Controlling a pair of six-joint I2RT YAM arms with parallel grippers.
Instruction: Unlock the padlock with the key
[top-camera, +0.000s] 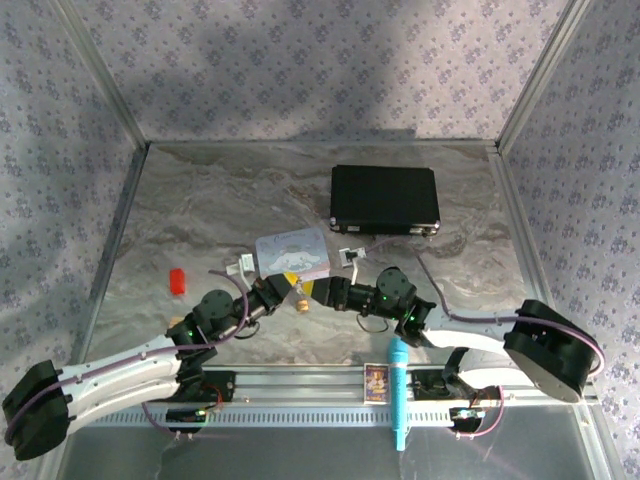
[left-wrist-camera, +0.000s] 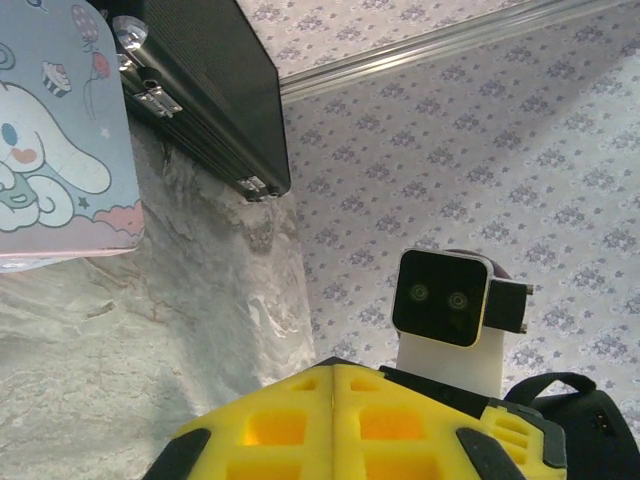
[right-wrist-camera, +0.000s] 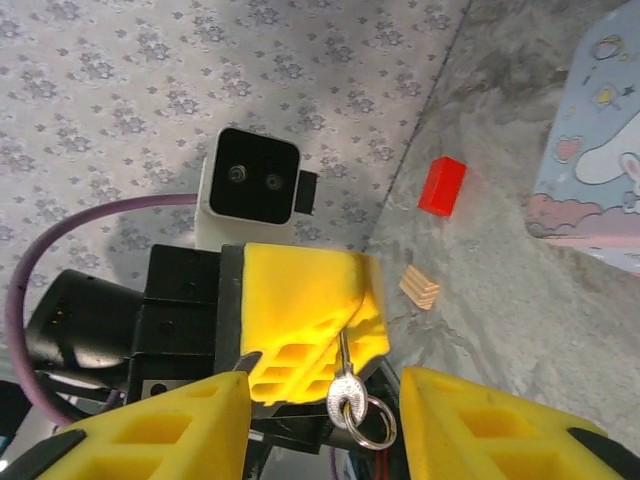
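Key (top-camera: 300, 302) clamped in closed left gripper (left-wrist-camera: 333, 375), head (right-wrist-camera: 343, 385) protruding.
Right gripper (right-wrist-camera: 325, 430) gapes at frame bottom; ungripped key could slip out.

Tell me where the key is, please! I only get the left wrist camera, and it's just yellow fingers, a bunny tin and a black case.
Observer: The key sticks out from the left gripper's shut fingers, silver head outward.
Operator: Is the other hand grabbing it?
Observer: Not gripping. The right gripper is open, with one finger on each side of the key.
Operator: And the padlock?
Observer: From above, a tiny brass padlock shows at the left gripper's fingertips, just on the near side of the tin.
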